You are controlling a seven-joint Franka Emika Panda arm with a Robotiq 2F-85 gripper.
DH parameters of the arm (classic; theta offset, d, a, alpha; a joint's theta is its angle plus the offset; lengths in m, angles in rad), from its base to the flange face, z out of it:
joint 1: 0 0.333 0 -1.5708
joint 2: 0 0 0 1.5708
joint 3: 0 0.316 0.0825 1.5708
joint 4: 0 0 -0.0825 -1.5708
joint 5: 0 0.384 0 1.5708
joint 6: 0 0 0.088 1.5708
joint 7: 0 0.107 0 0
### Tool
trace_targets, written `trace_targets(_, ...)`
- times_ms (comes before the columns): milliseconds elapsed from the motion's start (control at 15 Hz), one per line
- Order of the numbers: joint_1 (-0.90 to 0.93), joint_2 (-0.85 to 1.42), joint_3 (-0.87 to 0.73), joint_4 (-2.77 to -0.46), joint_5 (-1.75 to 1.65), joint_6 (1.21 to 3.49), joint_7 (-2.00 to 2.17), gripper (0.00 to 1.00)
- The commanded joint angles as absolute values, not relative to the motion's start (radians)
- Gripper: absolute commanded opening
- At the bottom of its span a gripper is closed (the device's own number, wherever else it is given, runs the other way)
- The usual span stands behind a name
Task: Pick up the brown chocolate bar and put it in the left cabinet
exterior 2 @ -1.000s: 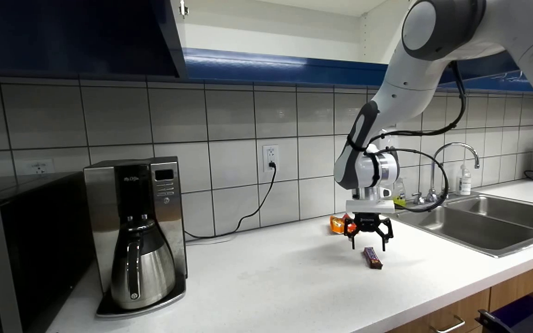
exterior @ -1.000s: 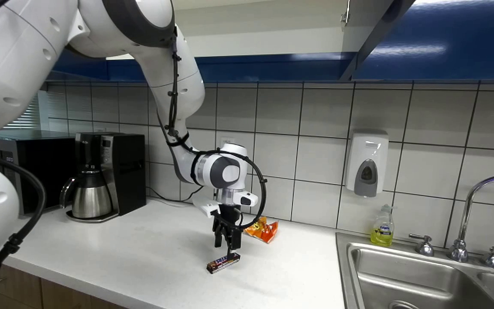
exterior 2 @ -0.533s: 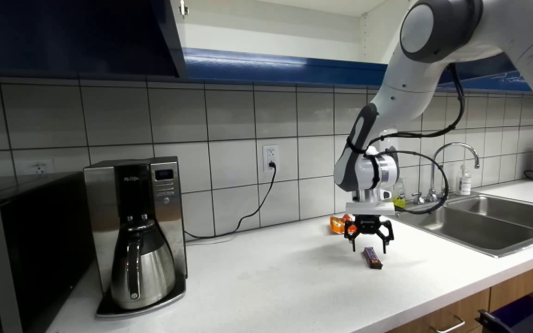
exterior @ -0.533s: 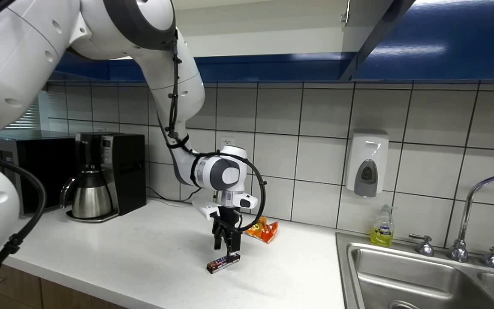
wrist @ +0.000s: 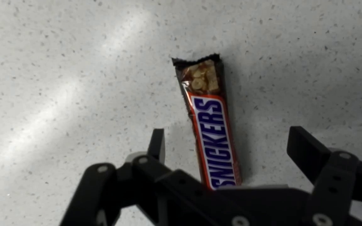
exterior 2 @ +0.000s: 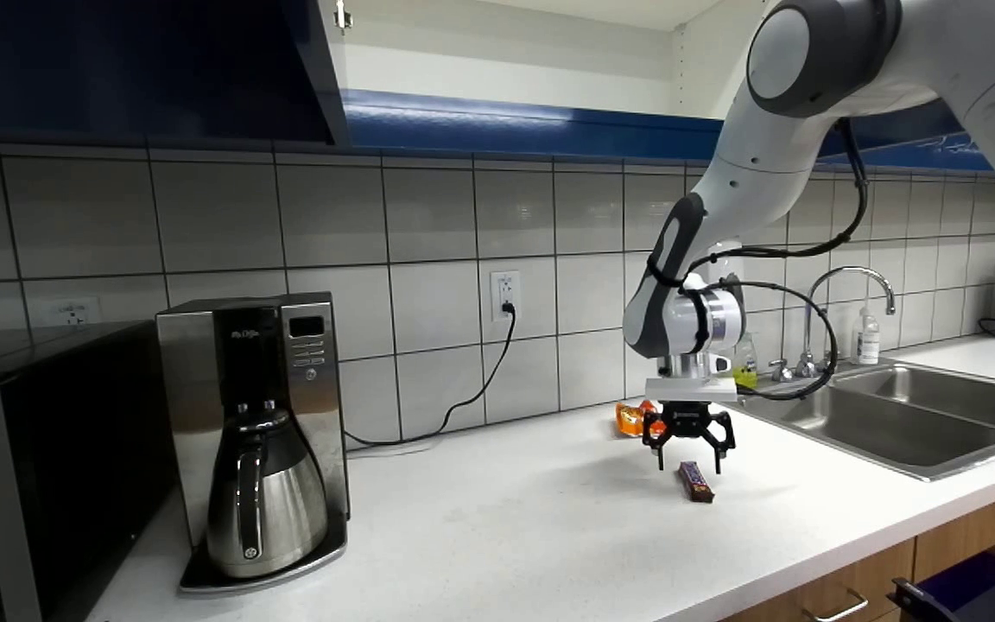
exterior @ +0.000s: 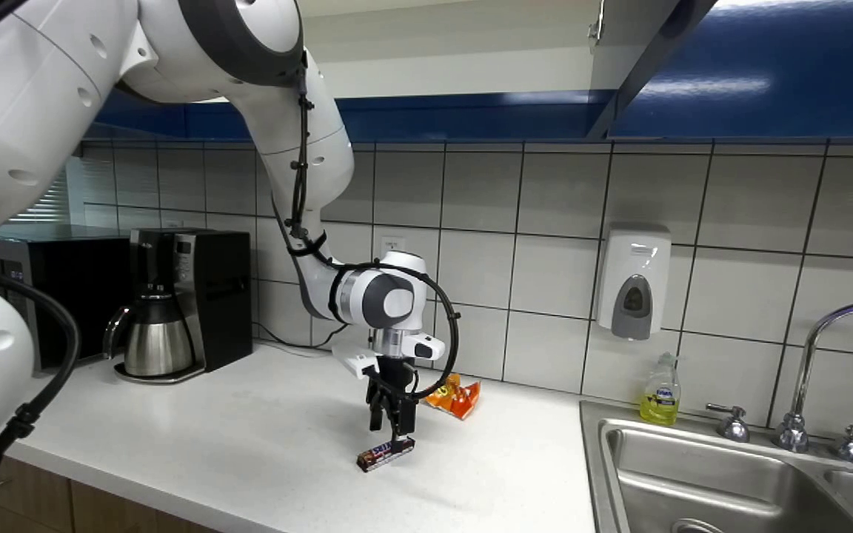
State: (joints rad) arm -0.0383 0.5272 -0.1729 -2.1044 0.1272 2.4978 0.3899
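The counter [exterior 2: 497, 536] looks smooth, faintly shiny. On it, I see the chocolate bar [wrist: 211, 125] in slick plastic, the orange packet [exterior: 455, 397] in crinkled, glossy wrap, and the coffee maker [exterior 2: 307, 393] in brushed-looking metal. Sunk into it, a satin metal sink [exterior: 594, 459]. Above it, the gripper [exterior 2: 689, 471] looks matt, the open cabinet [exterior 2: 515, 121] glossy-edged.

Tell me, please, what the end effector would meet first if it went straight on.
Likely the countertop: the end effector points down, open, apparently lined up to straddle the chocolate bar, though depth is unclear.
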Motion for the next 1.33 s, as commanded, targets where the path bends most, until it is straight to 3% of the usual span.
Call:
trace_targets(0, -0.018, 0.526, -0.188, -2.100, 0.106, 2.501, 0.430, 1.00)
trace_targets(1267, 0.027, 0.551, -0.228, -2.170, 0.066, 2.686, 0.460, 1.00)
